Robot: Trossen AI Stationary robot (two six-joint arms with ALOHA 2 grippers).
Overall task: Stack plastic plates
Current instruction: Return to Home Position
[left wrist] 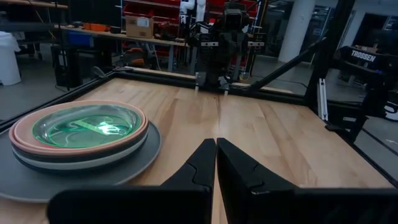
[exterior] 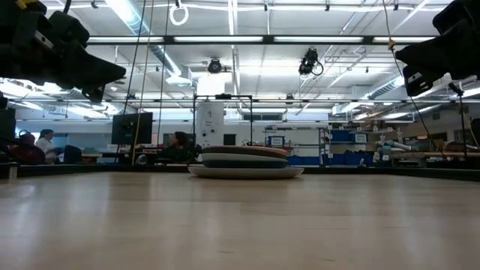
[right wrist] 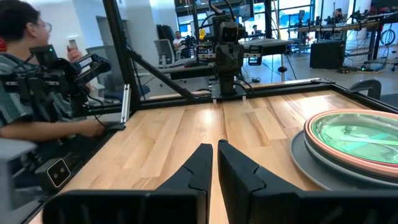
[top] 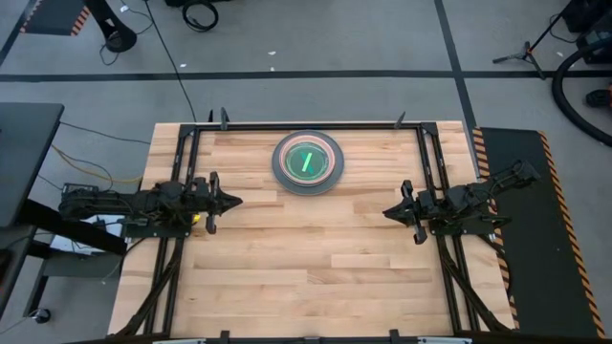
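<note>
The plastic plates stand in one stack (top: 308,162) near the table's far edge, at its middle. A large grey plate (left wrist: 127,163) rests flat on the wood at the bottom; darker and peach plates lie on it, with a translucent teal-green plate (left wrist: 87,125) on top. The stack also shows in the low view (exterior: 245,162) and the right wrist view (right wrist: 354,144). My left gripper (top: 235,202) hovers shut near the table's left side. My right gripper (top: 387,212) hovers shut near the right side. Both point toward the table's middle, apart from the stack.
A black metal frame (top: 306,125) runs along the table's far edge and sides. A black mat with striped edges (top: 535,239) lies right of the table. A person (right wrist: 28,93) sits beyond the table's left side. Bare wood (top: 306,258) lies between the grippers and toward the near edge.
</note>
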